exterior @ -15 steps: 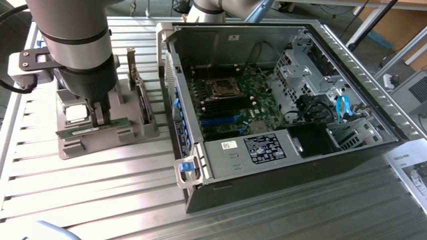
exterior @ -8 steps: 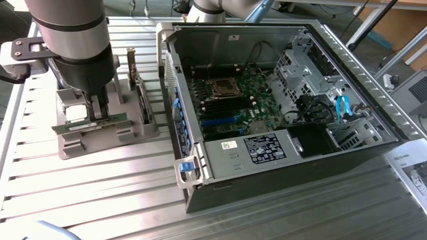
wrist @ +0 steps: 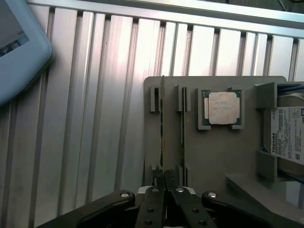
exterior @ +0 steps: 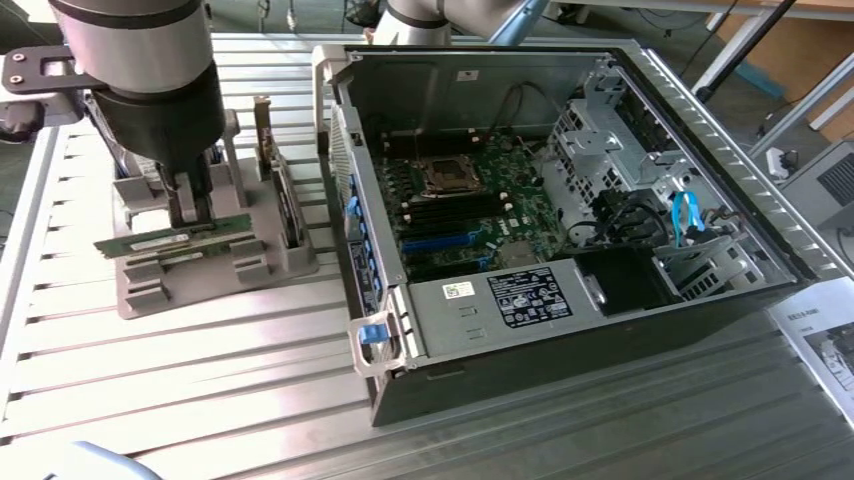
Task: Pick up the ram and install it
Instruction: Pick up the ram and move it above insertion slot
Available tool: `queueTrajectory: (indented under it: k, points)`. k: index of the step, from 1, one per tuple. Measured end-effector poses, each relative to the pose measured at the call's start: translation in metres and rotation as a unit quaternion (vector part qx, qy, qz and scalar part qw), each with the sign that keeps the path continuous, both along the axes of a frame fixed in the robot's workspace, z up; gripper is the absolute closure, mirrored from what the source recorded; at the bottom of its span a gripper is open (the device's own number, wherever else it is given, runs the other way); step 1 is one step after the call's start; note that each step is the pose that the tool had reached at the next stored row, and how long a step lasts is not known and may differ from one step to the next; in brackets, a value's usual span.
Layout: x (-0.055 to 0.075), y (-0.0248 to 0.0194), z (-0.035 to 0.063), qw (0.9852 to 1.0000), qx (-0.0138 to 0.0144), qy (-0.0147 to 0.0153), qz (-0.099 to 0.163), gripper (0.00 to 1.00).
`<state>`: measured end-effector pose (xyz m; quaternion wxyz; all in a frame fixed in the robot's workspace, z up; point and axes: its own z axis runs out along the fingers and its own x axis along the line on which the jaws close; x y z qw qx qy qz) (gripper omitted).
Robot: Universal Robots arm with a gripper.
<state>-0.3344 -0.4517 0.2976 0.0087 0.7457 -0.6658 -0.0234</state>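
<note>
Pick-up step. Gripper [wrist: 164, 183] jaws narrow, pinching the ram [wrist: 163, 128] edge-on above the grey holder's [wrist: 218, 161] edge slot. Judged: lifting needs a straight pull, with the second ram [wrist: 183, 118] just beside.

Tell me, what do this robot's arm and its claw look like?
The arm is a thick round tube, silver-grey above and black below, with a dark bolted bracket at its side. The gripper is black: two slim fingers on jointed bars with shiny silver pins.

A robotics lab: slatted aluminium bench [exterior: 200, 380], opened computer case [exterior: 454, 85].
</note>
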Motion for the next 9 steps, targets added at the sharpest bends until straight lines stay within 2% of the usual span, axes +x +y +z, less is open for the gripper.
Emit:
queueTrajectory:
  k: [2, 5, 9]
  points:
    - [0.000, 0.0000, 0.0055, 1.0000, 0.0000, 0.0000, 0.000, 0.88]
    - [0.000, 0.0001, 0.0190, 1.0000, 0.0000, 0.0000, 0.000, 0.88]
    - [0.000, 0.0001, 0.0295, 1.0000, 0.0000, 0.0000, 0.000, 0.88]
